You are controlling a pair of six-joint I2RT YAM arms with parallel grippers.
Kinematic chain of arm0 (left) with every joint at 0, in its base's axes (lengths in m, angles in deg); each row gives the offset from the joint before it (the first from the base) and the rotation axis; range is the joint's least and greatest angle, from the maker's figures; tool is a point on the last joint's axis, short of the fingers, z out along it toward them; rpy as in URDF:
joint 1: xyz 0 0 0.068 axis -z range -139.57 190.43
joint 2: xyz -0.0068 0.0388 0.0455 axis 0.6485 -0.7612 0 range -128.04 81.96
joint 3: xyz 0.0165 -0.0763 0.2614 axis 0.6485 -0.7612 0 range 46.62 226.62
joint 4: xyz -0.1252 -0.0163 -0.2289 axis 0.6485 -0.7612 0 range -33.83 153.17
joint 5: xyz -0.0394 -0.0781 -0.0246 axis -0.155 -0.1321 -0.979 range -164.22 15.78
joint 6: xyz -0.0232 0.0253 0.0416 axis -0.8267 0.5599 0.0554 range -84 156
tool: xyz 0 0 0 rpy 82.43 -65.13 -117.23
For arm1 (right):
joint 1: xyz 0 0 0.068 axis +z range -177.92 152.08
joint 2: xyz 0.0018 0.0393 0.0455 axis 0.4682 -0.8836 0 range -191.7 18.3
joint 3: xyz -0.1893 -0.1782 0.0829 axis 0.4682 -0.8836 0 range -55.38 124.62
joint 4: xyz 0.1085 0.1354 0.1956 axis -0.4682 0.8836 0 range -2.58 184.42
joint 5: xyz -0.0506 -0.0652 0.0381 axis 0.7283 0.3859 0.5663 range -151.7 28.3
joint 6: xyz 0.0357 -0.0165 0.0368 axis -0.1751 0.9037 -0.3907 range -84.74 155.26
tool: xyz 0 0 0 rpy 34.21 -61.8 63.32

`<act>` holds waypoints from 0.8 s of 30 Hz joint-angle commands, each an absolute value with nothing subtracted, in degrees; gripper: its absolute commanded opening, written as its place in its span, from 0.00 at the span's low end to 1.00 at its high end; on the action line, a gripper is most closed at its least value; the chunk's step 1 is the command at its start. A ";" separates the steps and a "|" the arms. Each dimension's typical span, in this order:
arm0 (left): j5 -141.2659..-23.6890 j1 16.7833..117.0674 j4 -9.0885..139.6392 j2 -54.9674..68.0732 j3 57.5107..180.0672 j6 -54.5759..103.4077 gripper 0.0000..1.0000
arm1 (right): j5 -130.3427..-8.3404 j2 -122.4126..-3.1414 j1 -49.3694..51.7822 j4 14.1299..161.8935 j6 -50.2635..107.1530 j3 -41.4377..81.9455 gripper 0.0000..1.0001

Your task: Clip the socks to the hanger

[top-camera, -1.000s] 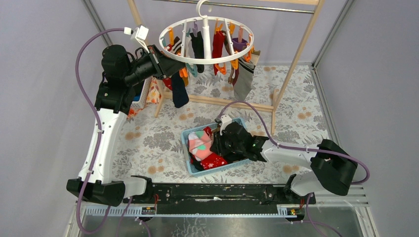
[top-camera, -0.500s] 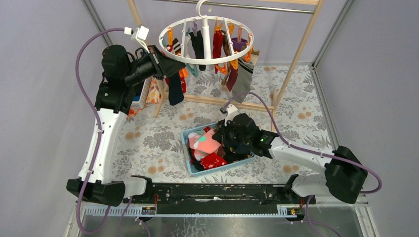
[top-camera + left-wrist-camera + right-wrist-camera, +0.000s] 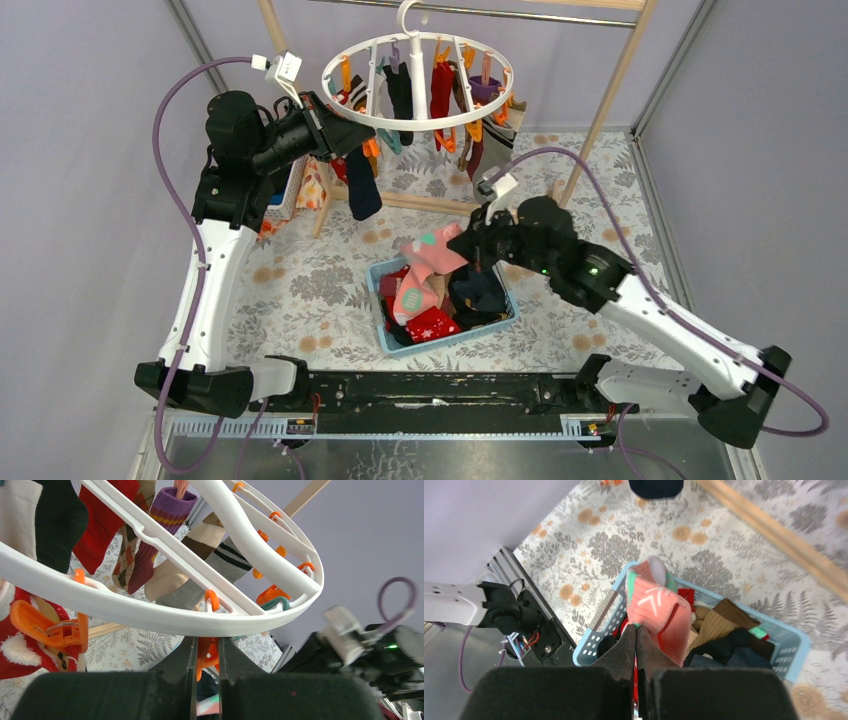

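The round white hanger [image 3: 345,108] hangs from a rail at the back with several socks clipped on; its ring fills the left wrist view [image 3: 150,617]. My left gripper [image 3: 352,137] is under its left rim, shut on an orange clip [image 3: 206,656]. My right gripper [image 3: 462,247] is shut on a pink sock with green spots [image 3: 425,268] and holds it above the blue basket [image 3: 508,312]. In the right wrist view the pink sock [image 3: 656,610] hangs from my closed fingertips [image 3: 628,647] over the basket [image 3: 600,630] of loose socks.
A tall wooden rail frame [image 3: 600,110] stands behind the hanger, its base bar [image 3: 440,207] across the floral mat. A white crate [image 3: 290,190] sits at the left. Grey walls close both sides.
My right arm has risen and moved toward the back, lifting the pink sock out of the basket. The left gripper stays at the hanger's rim.
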State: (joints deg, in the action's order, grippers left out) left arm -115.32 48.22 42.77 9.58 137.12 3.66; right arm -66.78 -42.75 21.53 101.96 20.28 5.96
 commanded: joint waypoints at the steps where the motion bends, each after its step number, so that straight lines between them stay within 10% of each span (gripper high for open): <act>1: -116.96 48.42 42.78 10.85 137.25 4.62 0.00 | -62.86 -37.26 21.15 113.30 24.43 14.73 0.00; 13: -117.02 48.42 42.81 10.81 138.00 4.51 0.00 | -56.48 -33.21 21.16 127.22 26.75 30.20 0.00; 24: -116.84 48.42 42.74 11.02 137.95 5.25 0.00 | -79.20 -38.94 21.30 119.80 19.50 14.53 0.00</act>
